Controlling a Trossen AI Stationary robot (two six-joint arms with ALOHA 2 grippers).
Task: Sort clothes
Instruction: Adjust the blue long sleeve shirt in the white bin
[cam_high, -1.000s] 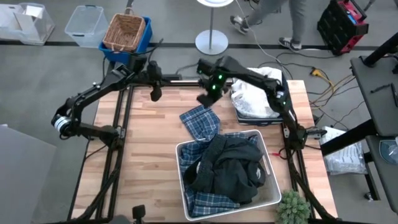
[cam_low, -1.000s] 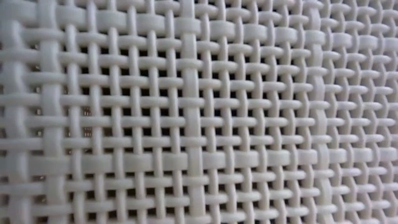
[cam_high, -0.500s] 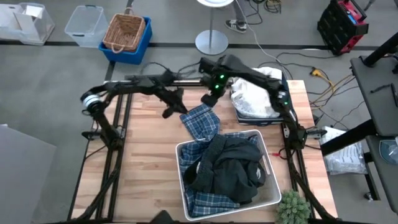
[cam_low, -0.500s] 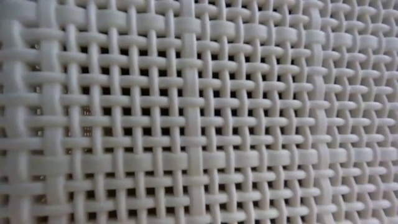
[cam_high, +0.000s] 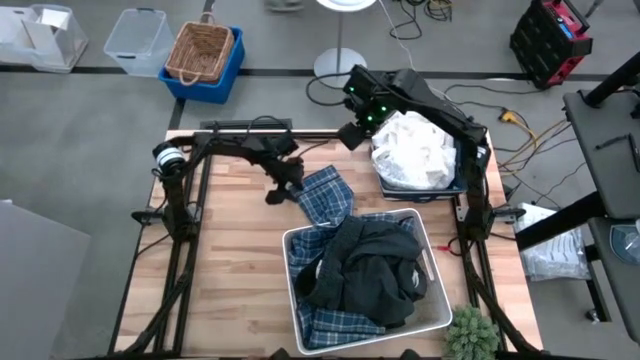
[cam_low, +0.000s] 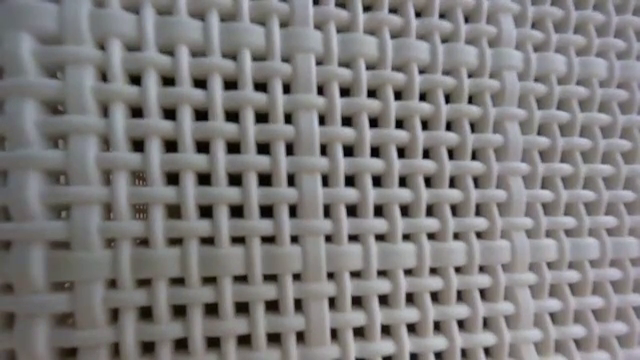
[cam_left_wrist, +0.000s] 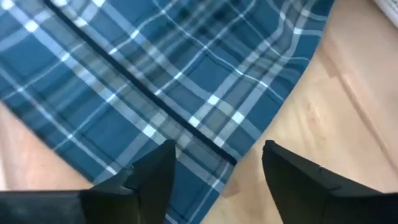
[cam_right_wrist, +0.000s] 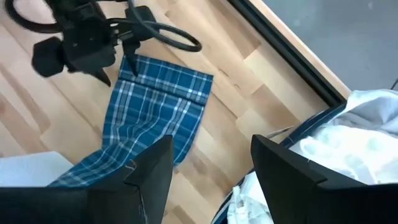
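Observation:
A blue-and-white plaid garment (cam_high: 323, 195) lies flat on the wooden table, and its near end runs over the rim of the white bin (cam_high: 432, 262). That bin holds dark garments (cam_high: 365, 270) and more plaid cloth. My left gripper (cam_high: 284, 186) is low at the plaid garment's left corner, open, with the hemmed edge (cam_left_wrist: 205, 155) between its fingers. My right gripper (cam_high: 355, 130) hangs open and empty, high over the table's far side. Beside it, white clothes (cam_high: 412, 150) fill a navy bin (cam_high: 420, 192). My left gripper comes slanting down from the table's left onto the plaid garment's hemmed corner (cam_left_wrist: 186, 146). One finger (cam_left_wrist: 155, 174) shows over the cloth and the other (cam_left_wrist: 292, 177) over bare wood. Whether either one touches the cloth, I cannot tell.
The white bin's woven wall (cam_low: 320, 180) fills the whole low view. Bare table lies left of the white bin (cam_high: 230, 260). A potted plant (cam_high: 470, 335) stands at the near right corner. On the floor beyond the table are a wicker basket (cam_high: 203, 50) and a lamp base (cam_high: 340, 68).
My left gripper has swung in from the table's far left and come down to the plaid garment's left corner. My right gripper has risen away from the plaid garment's far corner toward the far right. The garment lies where it was.

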